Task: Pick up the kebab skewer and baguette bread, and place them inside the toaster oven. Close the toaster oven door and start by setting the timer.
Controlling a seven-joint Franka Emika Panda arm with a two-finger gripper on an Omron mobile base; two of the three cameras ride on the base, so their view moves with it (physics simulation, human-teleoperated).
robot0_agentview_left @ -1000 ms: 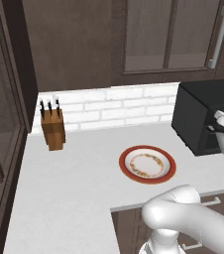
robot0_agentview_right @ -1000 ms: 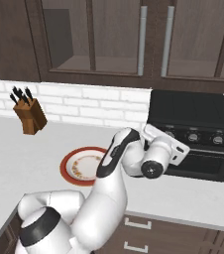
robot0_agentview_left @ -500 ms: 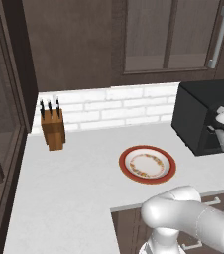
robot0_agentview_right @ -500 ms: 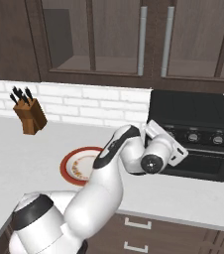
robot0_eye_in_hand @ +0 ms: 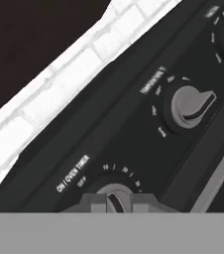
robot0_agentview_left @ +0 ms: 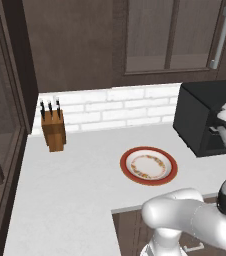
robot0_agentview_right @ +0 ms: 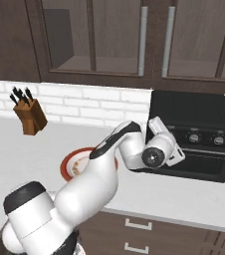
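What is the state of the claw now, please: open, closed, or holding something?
Claw: closed on the timer of the toaster oven.

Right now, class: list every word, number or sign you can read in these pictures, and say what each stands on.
"ON / OVEN TIMER": on the toaster oven control strip, beside the timer.
Word over the middle knob: likely "TEMPERATURE", too blurred to be sure.
Numbers around the timer and the middle knob: too small to read.
Nothing readable on the plate or knife block.
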